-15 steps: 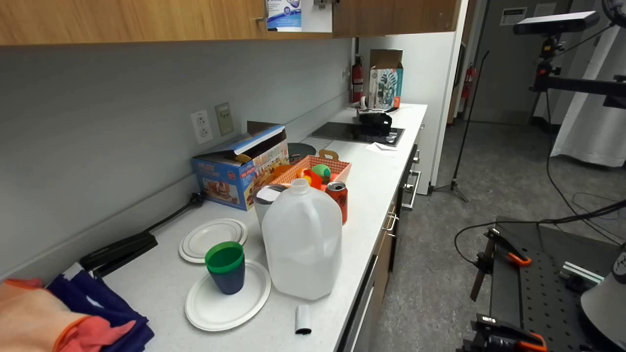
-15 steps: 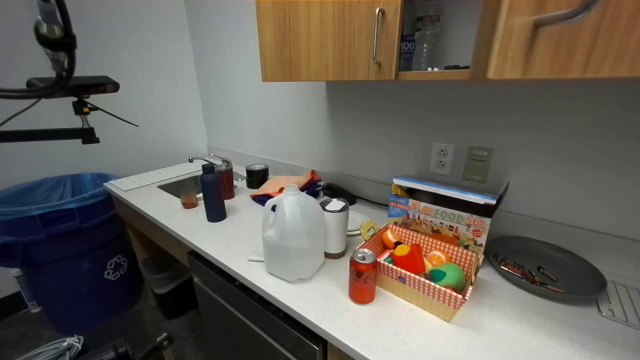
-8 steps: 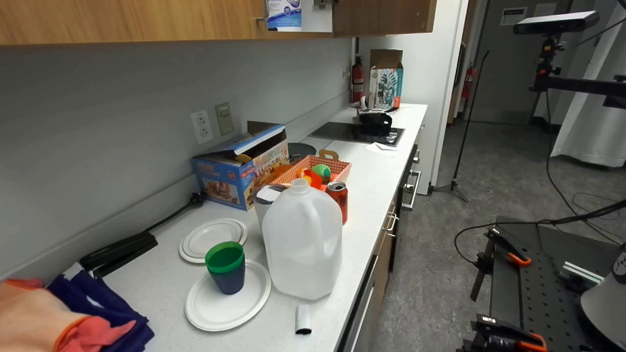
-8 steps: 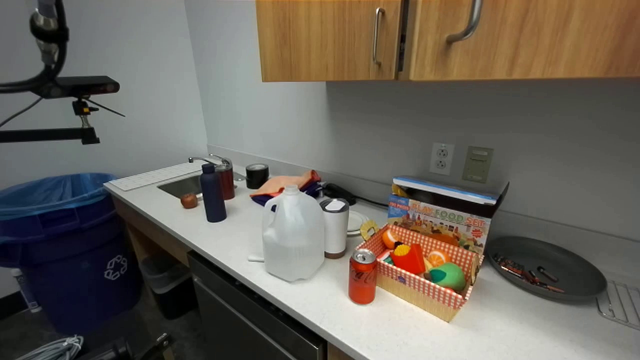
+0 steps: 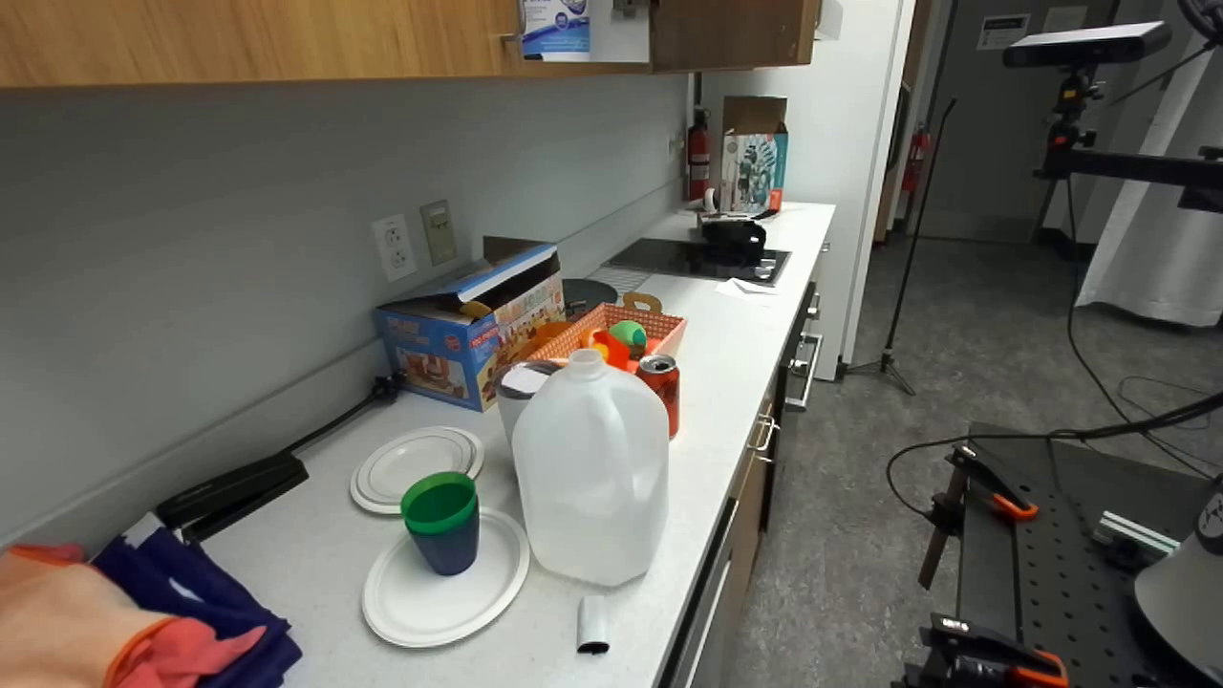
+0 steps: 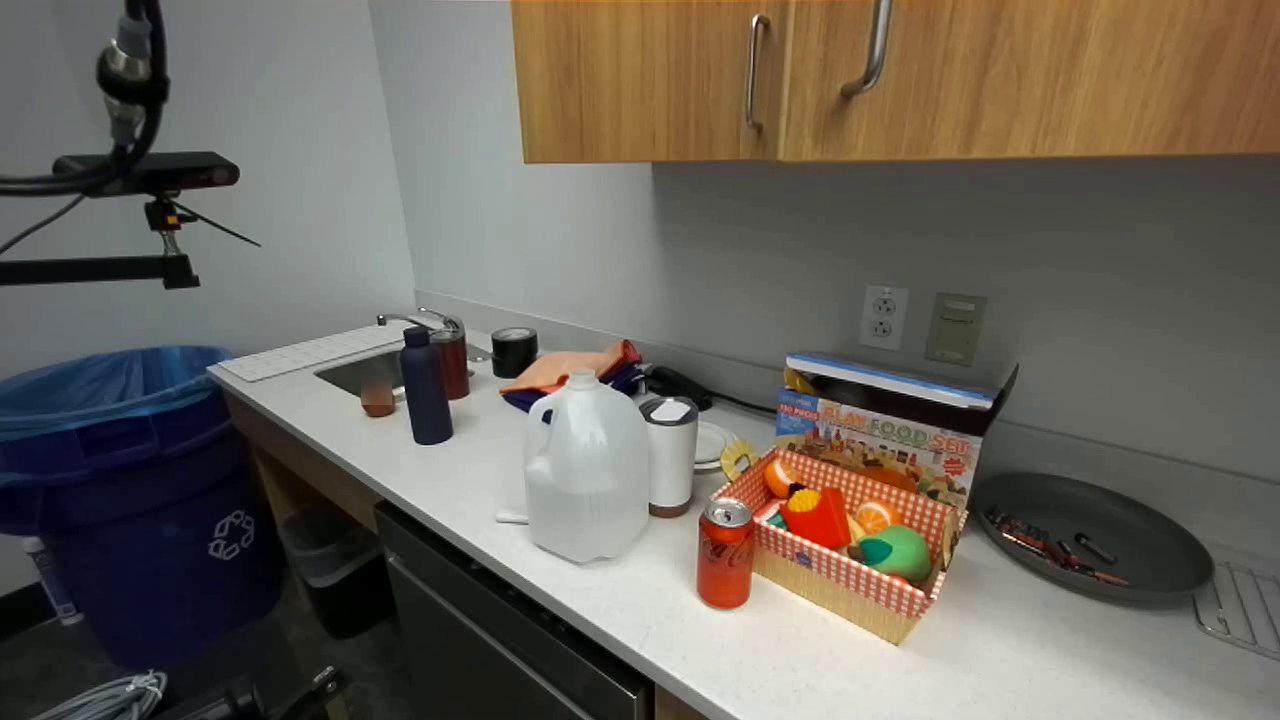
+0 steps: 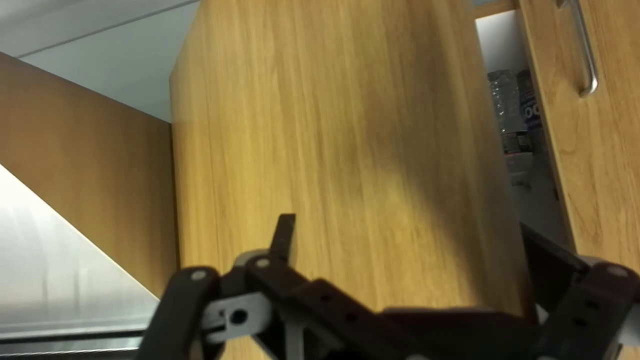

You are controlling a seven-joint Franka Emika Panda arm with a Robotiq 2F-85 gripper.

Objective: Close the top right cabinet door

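Observation:
The top right cabinet door is a light-brown wood-grain panel [image 6: 1050, 80] with a silver handle [image 6: 878, 50]. It stands ajar: an exterior view shows its darker inner face [image 5: 731, 33] beside the open cabinet. In the wrist view its outer face [image 7: 320, 125] fills the middle, and the cabinet interior shows past its free edge. My gripper [image 7: 406, 222] is open wide. One finger [image 7: 284, 232] is in front of the outer face. The opposite finger [image 7: 552, 257] is past the free edge, its tip seemingly hidden there. Contact cannot be told. The gripper is not clearly visible in either exterior view.
The neighbouring cabinet door [image 6: 650, 80] with its handle [image 7: 587, 60] is beside the opening. Bottles [image 7: 505, 100] stand inside. Below, the counter holds a plastic jug [image 6: 587, 470], a soda can [image 6: 725, 555], a toy-food basket [image 6: 830, 590] and a pan [image 6: 1100, 530].
The door has swung inward toward the cabinet. Its free edge moved left in both exterior views, covering the opening in one of them. A pale object has appeared by the door's edge.

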